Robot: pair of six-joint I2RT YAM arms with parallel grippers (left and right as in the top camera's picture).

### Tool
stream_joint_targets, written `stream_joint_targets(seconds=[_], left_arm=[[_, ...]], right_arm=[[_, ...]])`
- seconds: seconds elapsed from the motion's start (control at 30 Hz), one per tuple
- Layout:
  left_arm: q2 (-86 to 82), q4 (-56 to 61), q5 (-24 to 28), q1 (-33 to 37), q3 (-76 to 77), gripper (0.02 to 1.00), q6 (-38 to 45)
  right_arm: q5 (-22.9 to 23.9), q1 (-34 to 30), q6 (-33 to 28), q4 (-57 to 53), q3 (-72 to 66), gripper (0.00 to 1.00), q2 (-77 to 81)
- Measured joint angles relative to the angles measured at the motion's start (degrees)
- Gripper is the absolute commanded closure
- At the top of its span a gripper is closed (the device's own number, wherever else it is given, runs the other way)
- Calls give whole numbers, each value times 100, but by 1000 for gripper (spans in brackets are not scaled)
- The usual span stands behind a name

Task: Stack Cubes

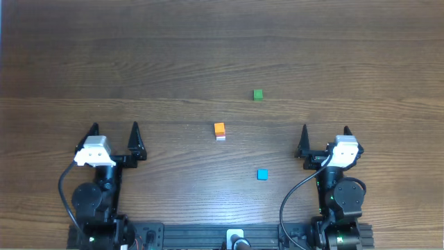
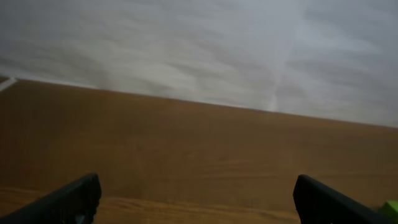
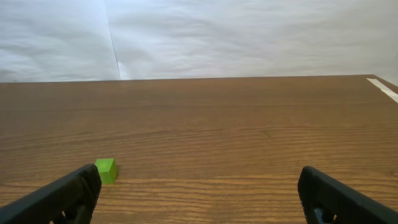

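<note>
Both left arm (image 1: pixel 103 182) and right arm (image 1: pixel 340 186) sit folded back, jaws spread wide; orange cube (image 1: pixel 219 128) atop white cube (image 1: pixel 220 138).

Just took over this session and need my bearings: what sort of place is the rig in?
Probably a robotics lab or test bench: a wooden tabletop, a plain white backdrop behind it, and small practice pieces on it: a green cube, a blue cube, an orange cube.

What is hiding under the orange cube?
A white cube sits under the orange cube. Only its near edge peeks out; the rest is covered.
</note>
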Motion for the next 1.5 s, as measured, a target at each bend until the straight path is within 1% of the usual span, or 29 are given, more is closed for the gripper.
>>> stream_joint_targets(seconds=[0.17, 1.07, 1.27, 1.37, 1.5], left_arm=[[2, -321, 24, 0, -9, 18, 0], [0, -321, 24, 0, -9, 18, 0], [0, -321, 26, 0, -9, 18, 0], [0, -321, 24, 0, -9, 18, 0], [0, -321, 24, 0, -9, 23, 0]], right_arm=[[2, 0, 9, 0, 0, 7, 0], [2, 0, 2, 4, 0, 7, 0], [-2, 0, 87, 413, 0, 7, 0], [-87, 0, 208, 654, 2, 9, 0], [-382, 0, 306, 645, 190, 9, 13]])
